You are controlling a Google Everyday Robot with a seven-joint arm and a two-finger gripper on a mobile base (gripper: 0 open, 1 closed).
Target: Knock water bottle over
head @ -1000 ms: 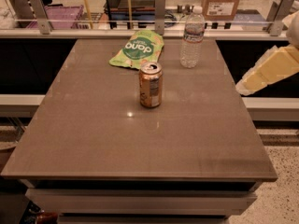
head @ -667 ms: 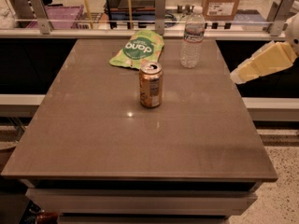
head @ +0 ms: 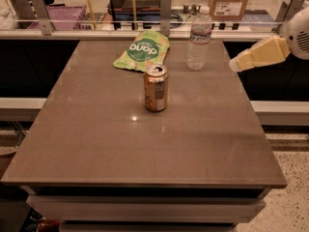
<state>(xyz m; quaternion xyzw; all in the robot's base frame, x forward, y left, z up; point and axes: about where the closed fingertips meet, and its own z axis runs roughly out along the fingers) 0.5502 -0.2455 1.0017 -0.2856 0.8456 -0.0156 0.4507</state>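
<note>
While your gripper [head: 241, 62] hovers at frame right, its width impossible to tell, you're approaching; next, sweep left into the upright bottle [head: 198, 37].

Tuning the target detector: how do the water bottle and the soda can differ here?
The water bottle is clear ribbed plastic with a white cap; the soda can is opaque orange-copper. The water bottle is taller than the soda can. The water bottle stands near the far edge of the table, the soda can nearer its middle. Both stand upright. The gripper hangs right of the water bottle, not touching it.
</note>
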